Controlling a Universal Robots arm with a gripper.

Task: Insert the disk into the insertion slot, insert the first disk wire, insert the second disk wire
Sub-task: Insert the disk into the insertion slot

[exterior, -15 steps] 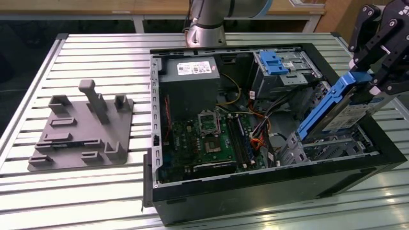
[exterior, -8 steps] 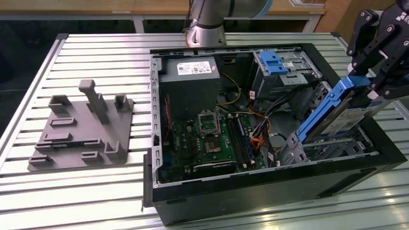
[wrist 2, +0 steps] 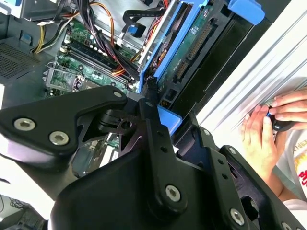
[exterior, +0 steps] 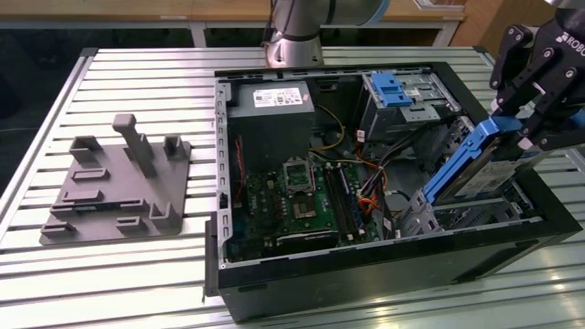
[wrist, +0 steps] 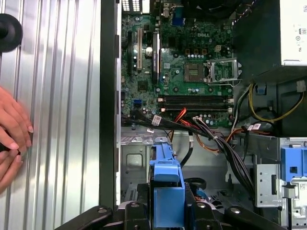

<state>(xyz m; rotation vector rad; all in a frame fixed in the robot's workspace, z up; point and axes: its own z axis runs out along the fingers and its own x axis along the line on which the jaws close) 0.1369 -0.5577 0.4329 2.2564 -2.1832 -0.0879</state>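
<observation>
Step one: my tool (exterior: 530, 130) clamped the blue-framed silver disk (exterior: 480, 171), tilted steeply above the low grey sheet-metal slot (exterior: 475, 214); reckon it needed levelling.

A slatted metal table (exterior: 137, 82) is carrying an open black case (exterior: 384, 274). A grey fixture (exterior: 114, 199) is lying flat on the slats, apart from the case on the exterior view's left. In the first wrist view, a person's hands (wrist: 12, 127) are seemingly resting on the slats near the case's wall.

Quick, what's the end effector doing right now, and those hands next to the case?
End effector: part open, holding the disk.
Person's hands: holding a dark object.
</observation>
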